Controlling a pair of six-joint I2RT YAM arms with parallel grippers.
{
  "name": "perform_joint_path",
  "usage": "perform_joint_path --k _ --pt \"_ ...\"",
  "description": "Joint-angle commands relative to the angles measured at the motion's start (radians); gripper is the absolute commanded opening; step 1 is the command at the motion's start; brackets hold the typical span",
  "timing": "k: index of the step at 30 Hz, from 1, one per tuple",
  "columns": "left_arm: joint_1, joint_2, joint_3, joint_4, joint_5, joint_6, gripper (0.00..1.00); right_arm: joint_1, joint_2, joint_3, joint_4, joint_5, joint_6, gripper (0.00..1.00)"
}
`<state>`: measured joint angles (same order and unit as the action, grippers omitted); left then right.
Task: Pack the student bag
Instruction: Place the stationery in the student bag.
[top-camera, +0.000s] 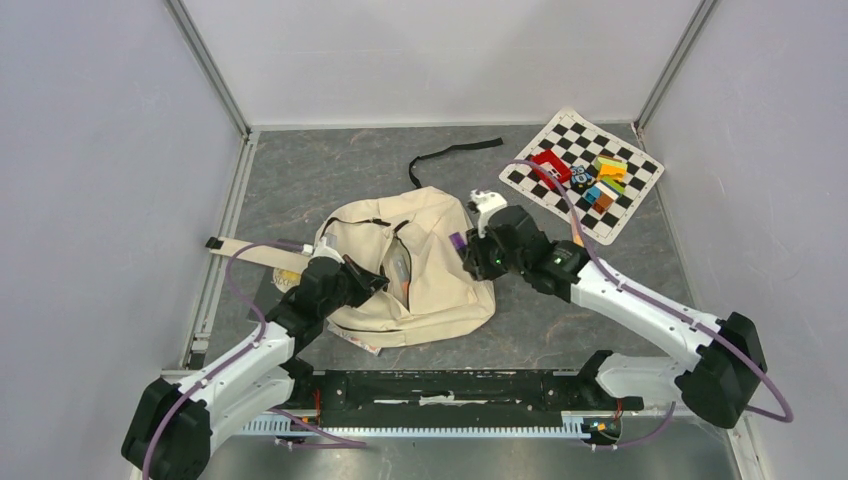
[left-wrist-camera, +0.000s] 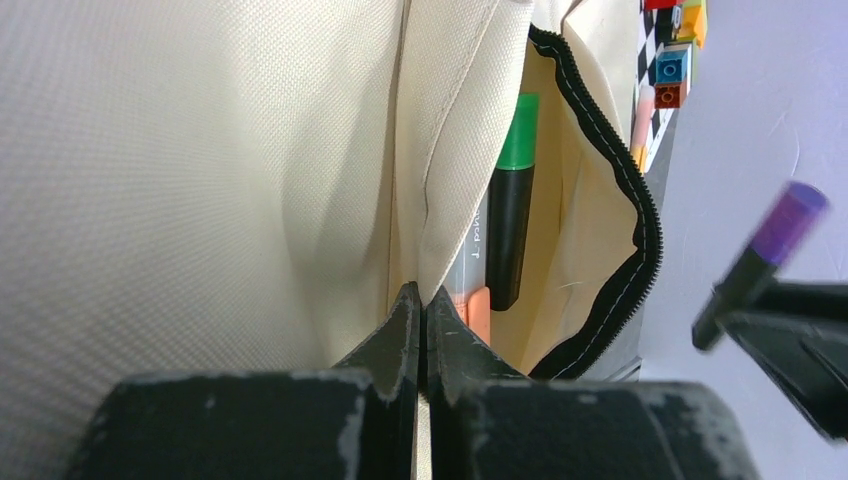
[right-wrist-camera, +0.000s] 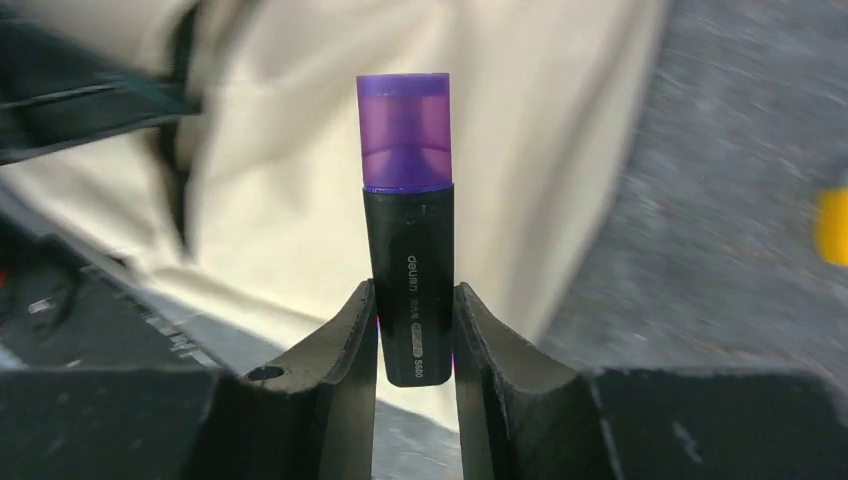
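Student bag (top-camera: 440, 290) lies mid-table btwn my arms, zip pocket open. My left gripper (left-wrist-camera: 420, 315) is pinched tight on its cream flap edge. My right gripper (right-wrist-camera: 415, 300), at bag's right edge, clamps purple highlighter (right-wrist-camera: 405, 200). Green highlighter (left-wrist-camera: 513, 200) sits inside pocket.

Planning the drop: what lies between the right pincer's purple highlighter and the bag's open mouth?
Only cream canvas of the student bag; the top view shows it.
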<state>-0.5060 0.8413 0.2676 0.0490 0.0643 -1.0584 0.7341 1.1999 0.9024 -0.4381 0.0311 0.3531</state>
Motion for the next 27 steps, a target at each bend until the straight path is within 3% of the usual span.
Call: perform_joint_path --k 1,11,16,27 --pt "0.000 -0.009 -0.016 0.034 0.034 -0.039 0.02 0.186 0.022 0.107 0.083 0.056 0.111 0.00" --pt "0.000 -0.045 -0.032 0.024 0.023 -0.045 0.02 0.435 0.226 0.248 0.178 0.179 0.231 0.00" --pt "0.000 -0.033 -0.024 0.024 0.025 -0.038 0.02 0.457 0.246 0.187 0.333 0.262 0.267 0.00" --pt "0.000 -0.030 -0.024 0.035 0.031 -0.044 0.02 0.456 0.422 0.249 0.430 0.464 0.155 0.00"
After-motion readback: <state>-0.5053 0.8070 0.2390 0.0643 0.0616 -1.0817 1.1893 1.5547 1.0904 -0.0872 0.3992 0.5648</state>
